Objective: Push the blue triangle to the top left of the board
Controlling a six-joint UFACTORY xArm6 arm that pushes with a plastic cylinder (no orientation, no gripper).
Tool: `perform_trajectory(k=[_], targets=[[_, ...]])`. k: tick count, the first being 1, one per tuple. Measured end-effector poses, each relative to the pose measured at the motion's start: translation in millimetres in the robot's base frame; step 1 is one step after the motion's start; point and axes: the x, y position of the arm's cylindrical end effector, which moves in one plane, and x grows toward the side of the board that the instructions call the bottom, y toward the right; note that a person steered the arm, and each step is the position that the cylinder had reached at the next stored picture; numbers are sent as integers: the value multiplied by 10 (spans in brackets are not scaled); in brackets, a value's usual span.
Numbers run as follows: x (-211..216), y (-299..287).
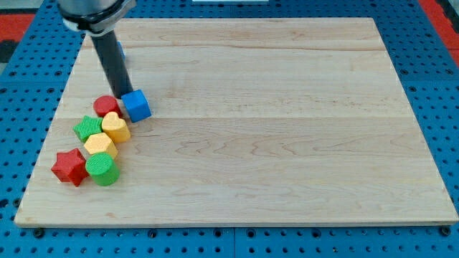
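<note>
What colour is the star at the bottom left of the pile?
Red. The star-shaped block shows clearly in the camera view, just left of the green cylinder.

1. The board (287, 107) is pale wood with faint lengthwise grain bands.
2. The surface around it (430, 43) is blue with a regular grid of small holes; red shows at the 11 and 1 o'clock corners.
3. The rod (111, 61) is dark grey to black.
4. The cube (136, 105) is bright blue.
5. The round block (105, 105) is red.
6. The two yellow blocks are the heart (116, 127) and the one (100, 145) at its 7 o'clock.
7. The green star (88, 128) and green cylinder (102, 169) share one shade.
8. The red star (69, 166) matches the round block.
9. A sliver of blue (122, 51) shows beside the rod.
</note>
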Motion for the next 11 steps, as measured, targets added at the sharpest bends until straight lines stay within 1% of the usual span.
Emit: perform_trajectory(k=[1,2,3,4,6,10,11], targets=[[-377,-93],[-660,-139],[-659,-177],[-811,-332],[-1279,-386],[-1519,-379],[-1233,-378]])
